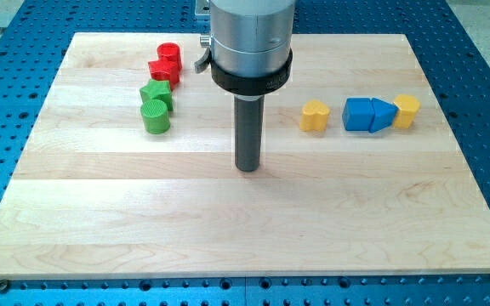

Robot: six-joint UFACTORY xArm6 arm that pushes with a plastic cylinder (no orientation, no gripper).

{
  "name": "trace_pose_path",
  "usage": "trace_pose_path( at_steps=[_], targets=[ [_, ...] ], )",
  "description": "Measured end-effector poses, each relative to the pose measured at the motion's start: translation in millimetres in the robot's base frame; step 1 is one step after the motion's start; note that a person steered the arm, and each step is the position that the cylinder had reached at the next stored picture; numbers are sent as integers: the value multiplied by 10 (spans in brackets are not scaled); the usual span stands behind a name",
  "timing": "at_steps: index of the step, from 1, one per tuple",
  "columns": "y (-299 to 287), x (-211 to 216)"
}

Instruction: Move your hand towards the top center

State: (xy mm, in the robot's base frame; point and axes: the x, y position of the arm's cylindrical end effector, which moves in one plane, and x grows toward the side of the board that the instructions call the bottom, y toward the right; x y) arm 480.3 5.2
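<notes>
My tip (247,167) rests on the wooden board (228,229) near its middle, touching no block. At the view's upper left stand a red cylinder (169,53), a red block (162,70), a green star-shaped block (156,93) and a green cylinder (155,116), close together in a column. At the view's right lie a yellow heart-shaped block (315,116), a blue cube (357,114), a blue triangular block (383,115) and a yellow block (407,110) in a row. The tip is between the two groups, slightly lower in the view.
The arm's grey body (252,38) with a black collar (251,76) hangs over the board's top centre and hides that part. A blue perforated table (483,51) surrounds the board.
</notes>
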Motion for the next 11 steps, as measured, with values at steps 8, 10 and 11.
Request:
trace_pose_path(
  at_steps=[8,10,11],
  targets=[
    [-124,88],
    [-107,88],
    [-107,88]
  ],
)
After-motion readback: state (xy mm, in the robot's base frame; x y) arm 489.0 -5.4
